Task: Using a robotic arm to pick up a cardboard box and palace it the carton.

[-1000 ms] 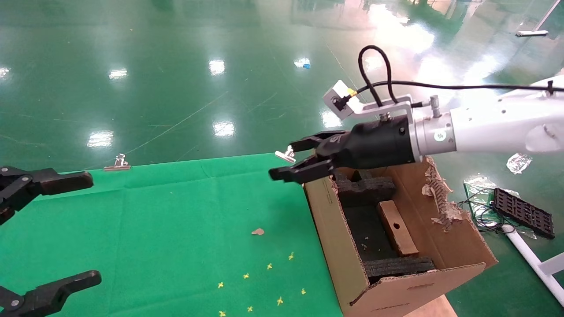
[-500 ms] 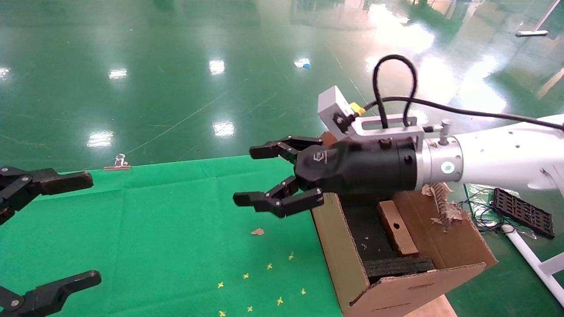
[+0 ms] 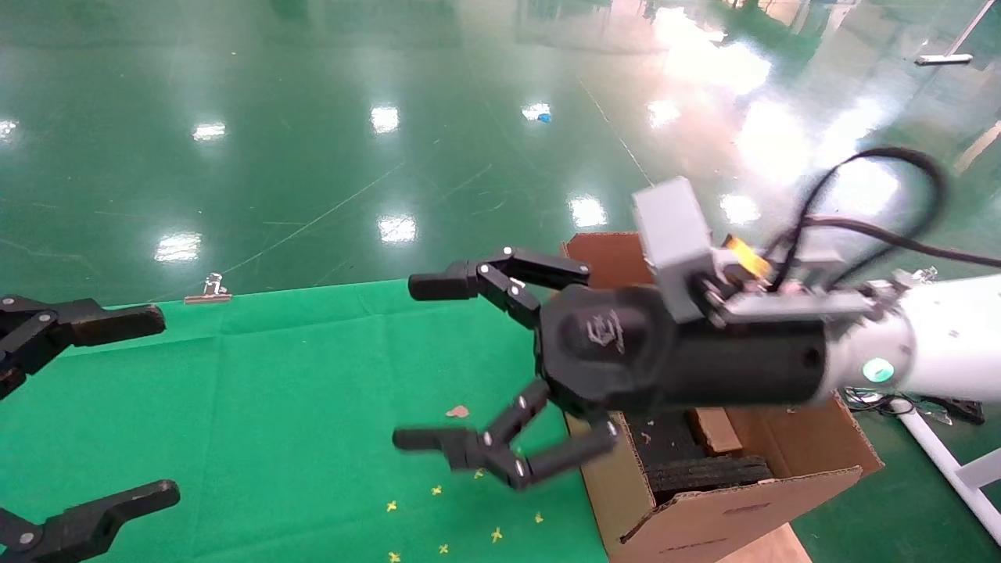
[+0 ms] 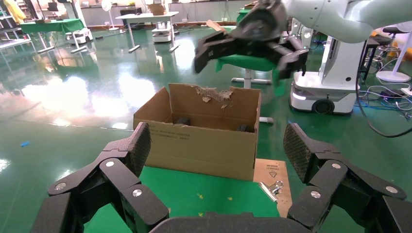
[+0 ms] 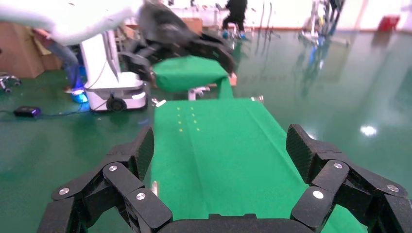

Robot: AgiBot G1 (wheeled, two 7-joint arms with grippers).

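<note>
The robotic arm, white with a grey camera block and black cable, reaches in from the right in the head view. Its right gripper is open and empty, its fingers hanging over the green cloth just left of the carton; it also shows in the left wrist view. The cardboard box lies inside the carton between black foam blocks, mostly hidden behind the gripper body. The left gripper is open and empty at the table's left edge. In the left wrist view the carton stands ahead of its fingers.
A green cloth covers the table, with small yellow cross marks and a cardboard scrap. A metal binder clip sits on the far edge, another beside the carton. A white pole lies on the floor to the right.
The right gripper has swung left and nearer, its body still over the carton and its fingers over the cloth, still wide open. The cardboard box stays in the carton. The left gripper has not moved.
</note>
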